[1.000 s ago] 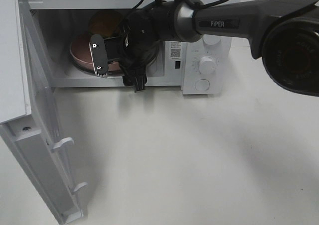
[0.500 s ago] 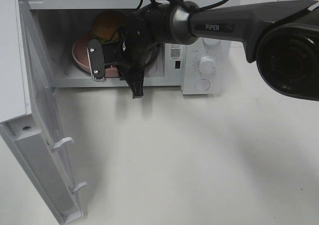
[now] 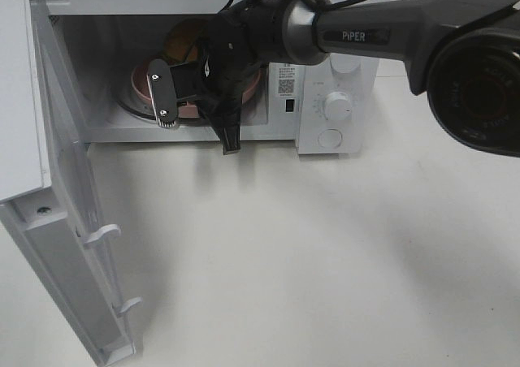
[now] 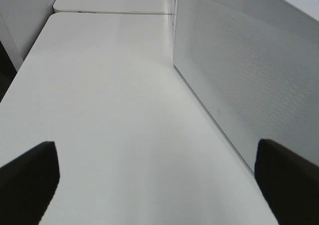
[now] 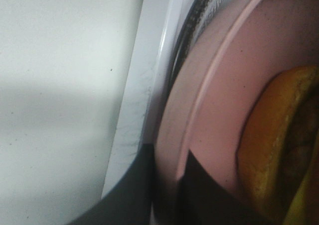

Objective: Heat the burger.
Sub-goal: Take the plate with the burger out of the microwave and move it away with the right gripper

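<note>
Burger on its plate inside the open microwave

The right gripper (image 3: 162, 95) clamps the round pink plate's (image 3: 140, 83) rim inside the boxy white microwave (image 3: 337, 107); the golden-bun burger (image 3: 180, 41) sits behind, seemingly on it. Left gripper (image 4: 159, 177) gapes over the smooth white table (image 4: 109, 110).

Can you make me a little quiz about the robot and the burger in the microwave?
1. True or false: the microwave door is open.
2. What does the burger sit on? A) a bowl B) a pink plate C) the bare table
3. Fill in: the right pincer is shut on the plate's ____.

Key: 1 true. 2 B. 3 rim.
</note>
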`<action>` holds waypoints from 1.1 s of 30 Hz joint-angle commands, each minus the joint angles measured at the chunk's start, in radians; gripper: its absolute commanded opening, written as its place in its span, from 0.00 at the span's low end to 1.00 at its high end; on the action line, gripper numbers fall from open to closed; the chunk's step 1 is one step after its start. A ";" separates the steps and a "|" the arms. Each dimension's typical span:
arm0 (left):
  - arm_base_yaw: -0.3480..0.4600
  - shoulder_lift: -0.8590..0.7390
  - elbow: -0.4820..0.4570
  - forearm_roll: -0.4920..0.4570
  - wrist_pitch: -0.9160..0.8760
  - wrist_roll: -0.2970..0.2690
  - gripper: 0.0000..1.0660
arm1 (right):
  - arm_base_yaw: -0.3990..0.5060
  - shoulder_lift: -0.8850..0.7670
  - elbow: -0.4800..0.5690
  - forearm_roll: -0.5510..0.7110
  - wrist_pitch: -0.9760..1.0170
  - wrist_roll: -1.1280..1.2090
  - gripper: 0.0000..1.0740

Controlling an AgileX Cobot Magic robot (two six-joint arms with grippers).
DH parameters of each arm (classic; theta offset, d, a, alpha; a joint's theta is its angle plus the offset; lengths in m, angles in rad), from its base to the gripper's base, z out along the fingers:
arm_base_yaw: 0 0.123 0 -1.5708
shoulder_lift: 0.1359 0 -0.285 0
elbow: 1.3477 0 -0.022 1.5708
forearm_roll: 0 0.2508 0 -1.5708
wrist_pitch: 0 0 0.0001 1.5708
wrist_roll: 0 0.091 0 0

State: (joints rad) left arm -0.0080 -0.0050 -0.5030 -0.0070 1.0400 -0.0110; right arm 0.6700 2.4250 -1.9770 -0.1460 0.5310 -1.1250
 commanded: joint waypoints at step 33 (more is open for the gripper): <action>0.000 -0.022 0.002 -0.006 -0.003 0.003 0.96 | 0.031 -0.366 0.584 -0.066 -0.378 -0.103 0.00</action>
State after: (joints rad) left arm -0.0080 -0.0050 -0.5030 -0.0070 1.0400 -0.0110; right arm 0.6940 2.1070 -1.4160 -0.2020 0.2250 -1.2180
